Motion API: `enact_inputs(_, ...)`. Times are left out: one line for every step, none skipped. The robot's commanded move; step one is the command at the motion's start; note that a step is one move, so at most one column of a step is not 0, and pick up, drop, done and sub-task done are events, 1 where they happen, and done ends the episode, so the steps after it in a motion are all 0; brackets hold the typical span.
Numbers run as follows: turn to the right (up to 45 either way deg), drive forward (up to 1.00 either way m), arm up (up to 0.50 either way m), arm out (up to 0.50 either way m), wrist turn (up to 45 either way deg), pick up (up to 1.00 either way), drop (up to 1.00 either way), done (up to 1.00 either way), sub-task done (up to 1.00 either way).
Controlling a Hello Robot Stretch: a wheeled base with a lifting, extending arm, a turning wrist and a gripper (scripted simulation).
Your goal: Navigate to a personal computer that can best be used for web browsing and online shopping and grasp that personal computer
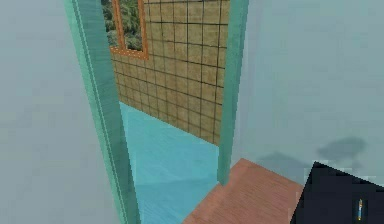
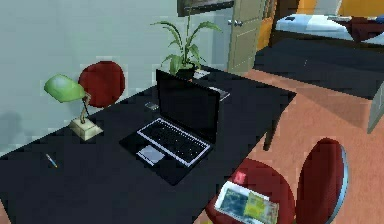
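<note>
Reddish wood floor (image 2: 325, 115), pale grey wall (image 2: 60, 40). A black desk (image 2: 90, 185) runs across the arm side view. The laptop (image 2: 172, 135) lies near the desk's middle, lid up, dark screen upright, keyboard and touchpad showing. Its long axis runs from the view's upper left to lower right; the hinge is on the upper-right side, so the screen faces the lower left.

The gripper's state cannot be told, nor how the laptop lies relative to it.

On the desk: a green-shaded lamp (image 2: 68, 92) left of the laptop, a potted plant (image 2: 186, 45) just beyond it, and a small pen-like item (image 2: 50, 160) near the left edge. One red chair (image 2: 102, 80) stands behind the desk. Another (image 2: 322, 180) stands at the lower right with a book (image 2: 245, 204) on its seat. A wooden door (image 2: 250, 30) and a bed (image 2: 325, 45) lie farther out.

Forward view: a teal door frame (image 1: 100, 110), a brown tiled wall (image 1: 185, 80) with a framed window (image 1: 125, 25), and a teal floor (image 1: 160, 160) beyond. The desk's dark corner sits at the lower right.
</note>
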Motion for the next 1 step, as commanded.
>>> enact_inputs(0.0, 0.00, 0.22, 0.00, 0.0, 0.00, 0.00, 0.00, 0.00)
